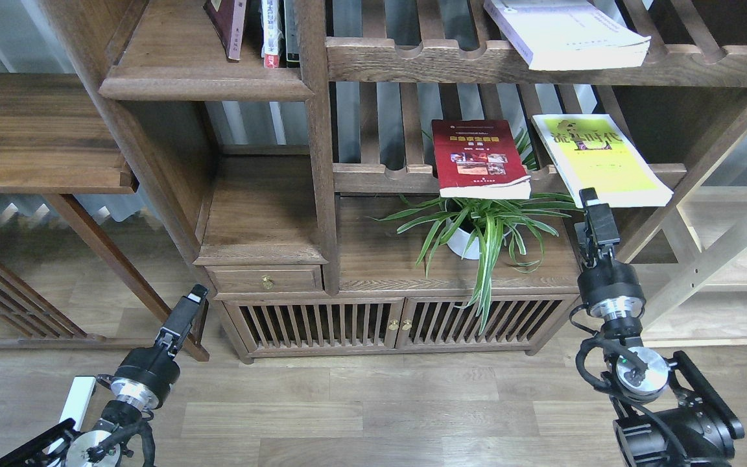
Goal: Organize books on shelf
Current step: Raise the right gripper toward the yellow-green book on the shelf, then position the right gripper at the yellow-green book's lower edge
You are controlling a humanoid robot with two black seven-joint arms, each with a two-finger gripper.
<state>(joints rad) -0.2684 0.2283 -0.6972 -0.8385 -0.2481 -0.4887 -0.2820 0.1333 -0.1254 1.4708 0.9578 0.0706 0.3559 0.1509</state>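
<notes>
The yellow-green book (600, 159) lies flat on a slatted rack, its front edge overhanging. The dark red book (477, 157) lies to its left on the same rack. The thick white book (565, 32) lies on the slatted rack above. The solid dark shelf (205, 83) at upper left holds a few upright books (270, 29). My right gripper (591, 196) points forward, its tip at the yellow-green book's front left corner; its fingers cannot be told apart. My left gripper (197, 293) is low at the left, by the bookcase's corner, away from the books; its state is unclear.
A potted spider plant (484, 227) stands under the red book, its leaves spreading close to my right arm. A second solid board (260, 220) sits over a small drawer (266, 280). A slatted cabinet (386, 324) is below. A light wooden rack (723, 272) stands at the right.
</notes>
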